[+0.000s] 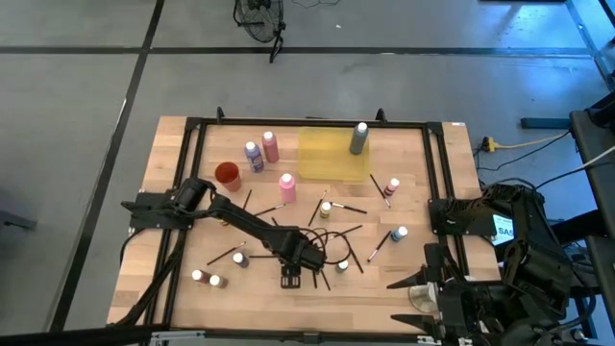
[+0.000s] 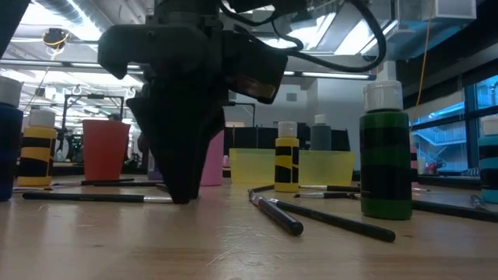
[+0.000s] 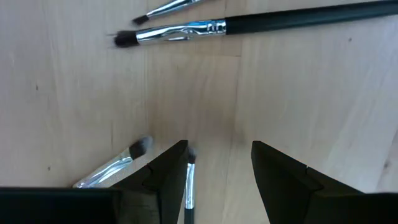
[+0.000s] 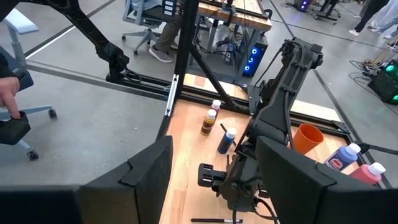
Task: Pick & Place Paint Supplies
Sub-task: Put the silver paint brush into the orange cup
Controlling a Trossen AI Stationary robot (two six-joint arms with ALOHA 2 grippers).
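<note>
Left gripper down on the wood, fingers parted, nothing held.
A thin brush lies by the inside of one finger, off centre; closing could nudge it aside or clip the neighbouring brush. Bottles and other brushes scatter the table. Right gripper waits open at the table's edge, in a workshop with chairs.

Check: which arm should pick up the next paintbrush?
Left, probably. The left gripper is down at the tabletop with its fingers open, a paintbrush beside one of its fingers. The right gripper waits open at the table's right edge, away from the brushes.
</note>
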